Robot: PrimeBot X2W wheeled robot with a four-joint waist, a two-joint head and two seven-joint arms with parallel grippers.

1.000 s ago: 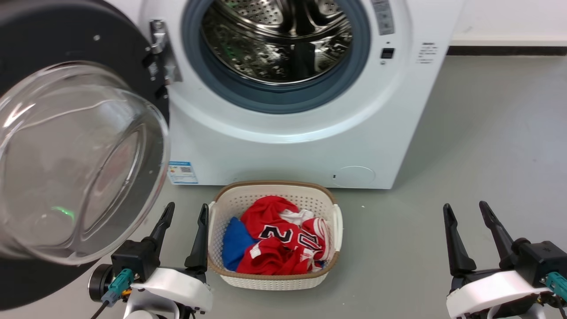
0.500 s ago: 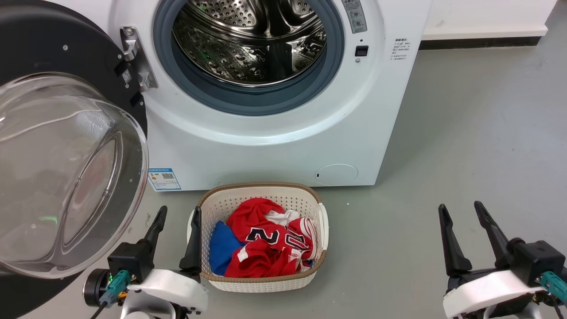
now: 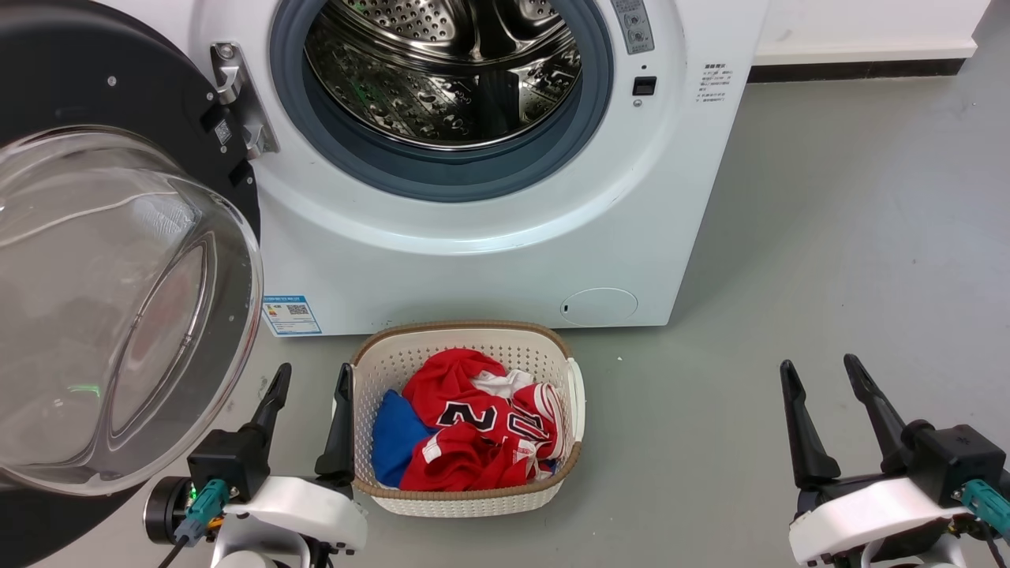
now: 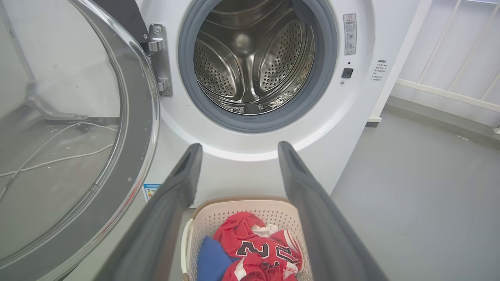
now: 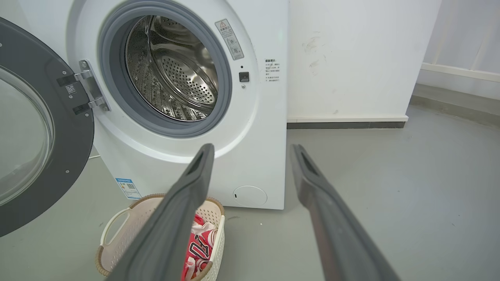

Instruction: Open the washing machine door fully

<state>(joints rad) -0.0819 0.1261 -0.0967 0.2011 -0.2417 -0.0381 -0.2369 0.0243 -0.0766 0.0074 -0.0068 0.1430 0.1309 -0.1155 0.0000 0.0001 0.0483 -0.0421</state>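
The left tool (image 3: pixel 313 368) and right tool (image 3: pixel 818 363) have dark tapered fingers (image 3: pixel 797 426), white shells (image 3: pixel 868 513) and seemingly teal connectors (image 3: pixel 203 505).

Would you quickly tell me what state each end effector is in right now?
Left end effector: open, holding nothing.
Right end effector: open, holding nothing.

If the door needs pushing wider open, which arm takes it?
Probably left. The left gripper, open, sits beside the washing machine door; the right gripper, also open, is beyond the laundry basket, far from the door.
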